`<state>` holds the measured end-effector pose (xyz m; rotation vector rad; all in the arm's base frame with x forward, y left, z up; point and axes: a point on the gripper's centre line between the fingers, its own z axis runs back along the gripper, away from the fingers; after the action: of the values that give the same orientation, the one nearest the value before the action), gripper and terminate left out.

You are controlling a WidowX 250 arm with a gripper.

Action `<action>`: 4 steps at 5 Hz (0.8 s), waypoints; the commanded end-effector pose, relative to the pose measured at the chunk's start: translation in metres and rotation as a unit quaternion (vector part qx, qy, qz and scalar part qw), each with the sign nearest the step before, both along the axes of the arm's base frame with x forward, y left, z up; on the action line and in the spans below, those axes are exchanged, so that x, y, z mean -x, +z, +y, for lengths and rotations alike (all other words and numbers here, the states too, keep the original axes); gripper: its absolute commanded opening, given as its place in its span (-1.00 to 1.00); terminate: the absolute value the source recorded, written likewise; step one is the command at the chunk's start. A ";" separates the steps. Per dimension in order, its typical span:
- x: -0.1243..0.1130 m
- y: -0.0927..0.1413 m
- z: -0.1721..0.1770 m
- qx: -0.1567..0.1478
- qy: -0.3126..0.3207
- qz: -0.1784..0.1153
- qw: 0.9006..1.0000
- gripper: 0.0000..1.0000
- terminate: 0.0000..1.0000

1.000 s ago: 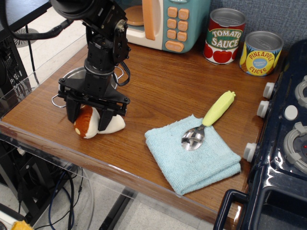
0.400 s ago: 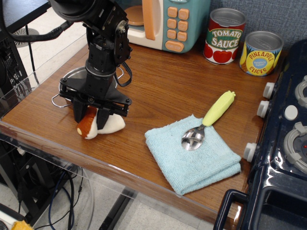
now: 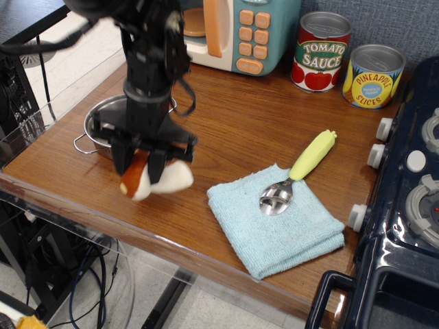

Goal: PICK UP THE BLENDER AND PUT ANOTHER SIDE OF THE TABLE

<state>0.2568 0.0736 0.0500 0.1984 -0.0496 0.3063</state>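
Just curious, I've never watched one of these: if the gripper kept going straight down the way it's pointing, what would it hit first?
Probably the bare wooden table. The gripper points downward, shut on the plush mushroom, so that toy would likely touch the wood first. The steel pan sits just behind, seemingly out of the line, though depth is hard to judge.

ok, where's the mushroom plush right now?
The mushroom plush is clamped in the gripper at the front left of the table, just in front of the steel pan and left of the blue cloth.

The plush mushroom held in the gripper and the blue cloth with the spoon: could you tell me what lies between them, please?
Only bare table: in the single camera view, nothing lies between the mushroom, clamped in the gripper, and the cloth.
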 end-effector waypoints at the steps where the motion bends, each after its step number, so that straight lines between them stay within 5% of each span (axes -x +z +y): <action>1: -0.028 0.052 0.003 0.040 0.028 -0.074 0.996 -1.00 -1.00; 4: -0.082 0.084 0.069 0.023 0.089 -0.148 0.985 -1.00 -1.00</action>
<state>0.3443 0.1407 0.1116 0.1007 -0.2670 0.5082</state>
